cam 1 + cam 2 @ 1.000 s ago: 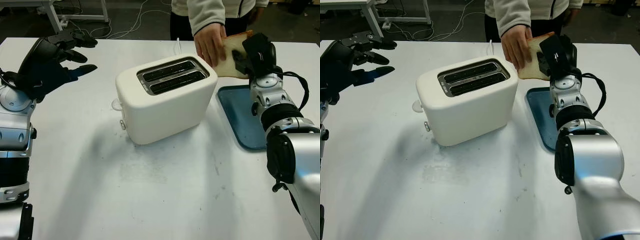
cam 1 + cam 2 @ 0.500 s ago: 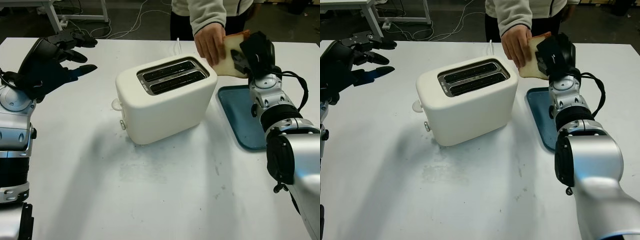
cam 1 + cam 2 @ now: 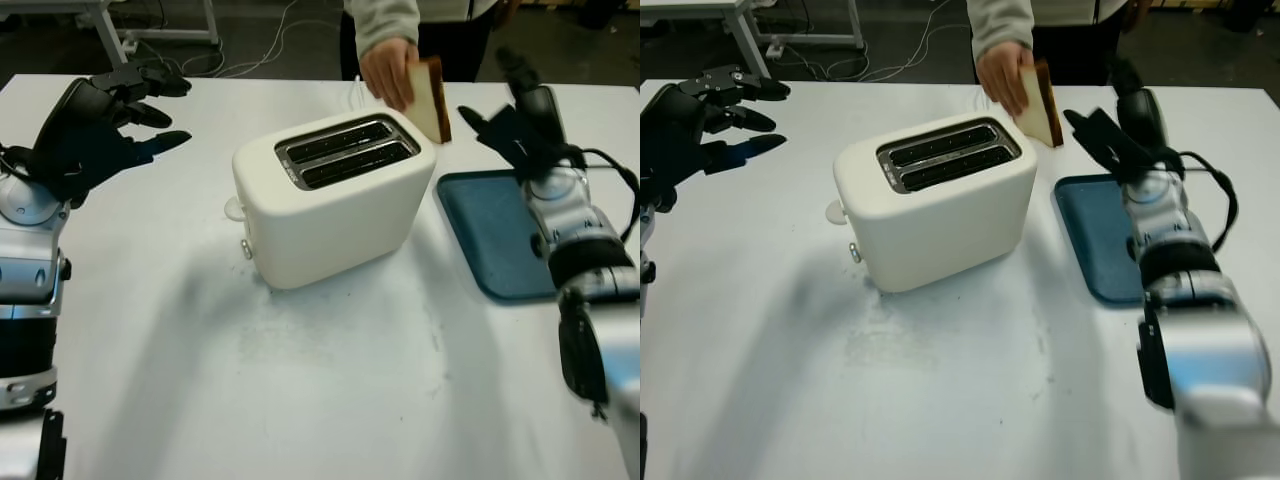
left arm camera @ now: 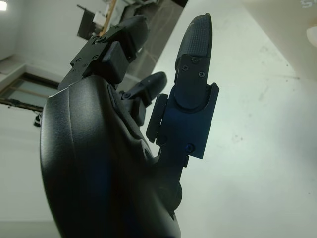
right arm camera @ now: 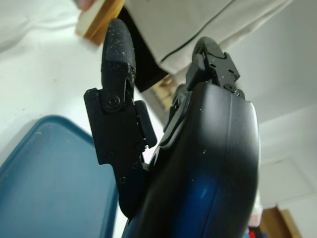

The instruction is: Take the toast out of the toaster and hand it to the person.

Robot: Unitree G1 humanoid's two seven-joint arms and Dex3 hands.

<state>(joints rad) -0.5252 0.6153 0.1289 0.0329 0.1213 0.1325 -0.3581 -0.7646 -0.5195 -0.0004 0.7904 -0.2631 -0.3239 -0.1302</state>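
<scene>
A white two-slot toaster [image 3: 330,200] stands mid-table, both slots showing nothing inside. The slice of toast [image 3: 428,98] is held by a person's hand [image 3: 387,72] just behind the toaster's right end. My right hand [image 3: 512,118] is open, raised over the far edge of the blue tray [image 3: 500,245], a short gap to the right of the toast and not touching it. In the right wrist view the toast's [image 5: 101,19] crust edge shows past a fingertip [image 5: 119,39]. My left hand [image 3: 105,120] is open, raised above the table's left side.
The person in a light sweater [image 3: 385,18] stands behind the table's far edge. A white cord [image 3: 352,90] runs back from the toaster. Cables lie on the floor beyond the table.
My right hand has let go of the toast and moved only a little. The person's hand now holds the toast alone and has carried it leftward. My left hand has stayed put.
</scene>
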